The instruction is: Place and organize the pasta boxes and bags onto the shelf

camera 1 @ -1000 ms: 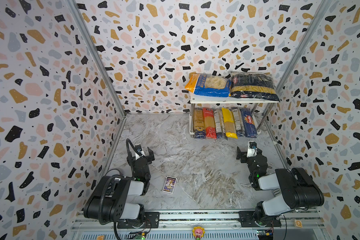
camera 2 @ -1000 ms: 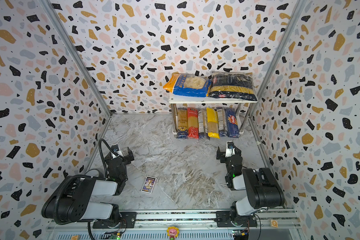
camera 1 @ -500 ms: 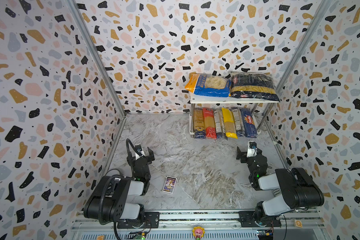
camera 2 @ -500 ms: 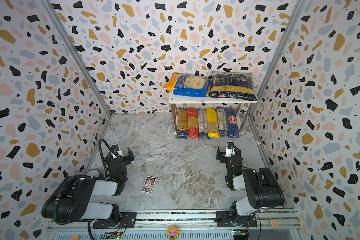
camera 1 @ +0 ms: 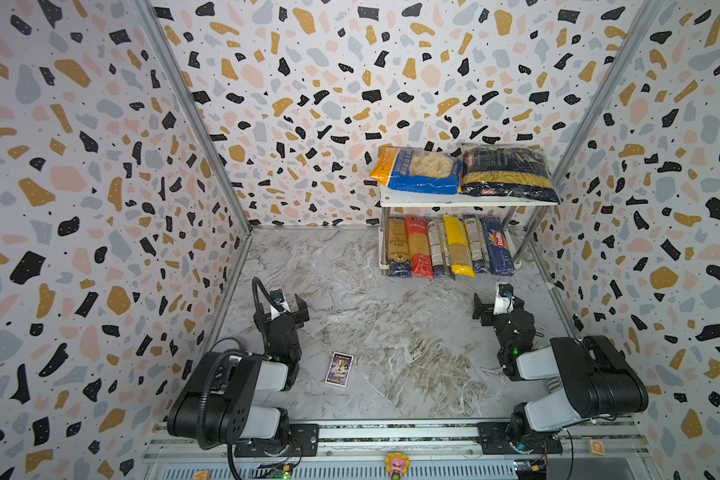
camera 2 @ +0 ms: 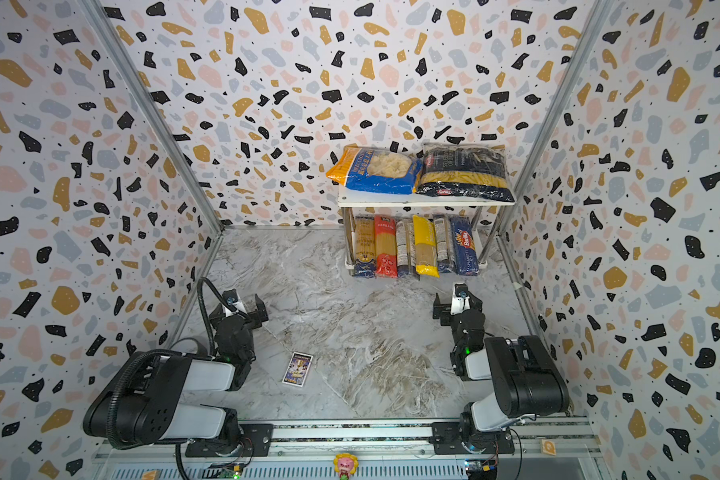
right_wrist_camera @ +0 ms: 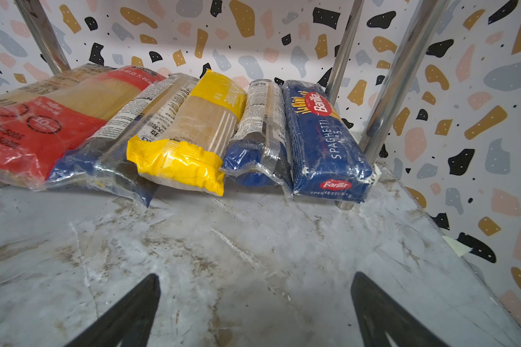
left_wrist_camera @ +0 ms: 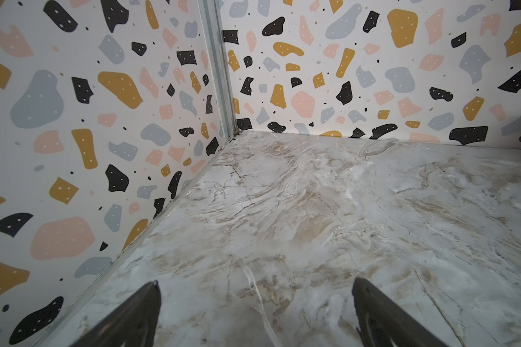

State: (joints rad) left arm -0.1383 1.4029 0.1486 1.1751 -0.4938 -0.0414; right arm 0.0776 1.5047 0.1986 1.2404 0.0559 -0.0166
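The right gripper (camera 1: pixel 497 306) sits low over the grey marbled tabletop (camera 1: pixel 391 324), its black fingers (right_wrist_camera: pixel 127 318) spread wide with nothing between them. The left gripper (camera 1: pixel 284 306) is spread just as wide and is empty. Its wrist view faces a bare corner of the speckled walls.

Straight ahead of the right gripper, near but not touching, stands the small white two-tier shelf with chrome poles (camera 1: pixel 466 203). On its lower board six long narrow spaghetti packs (camera 1: pixel 441 249) lie side by side, their ends toward the gripper. The blue Barilla cardboard box (right_wrist_camera: pixel 322 135) is the one furthest to the gripper's right, just beside a chrome pole.

On the upper board, above and beyond the right gripper, the blue-and-orange pillow bag of pale shells (camera 1: pixel 416 172) and the dark navy pillow bag of yellow penne (camera 1: pixel 508 174) lie touching.

From the left gripper the shelf is well apart, ahead and to its right. A small purple picture card (camera 1: pixel 339 369) lies flat behind it, to its right.
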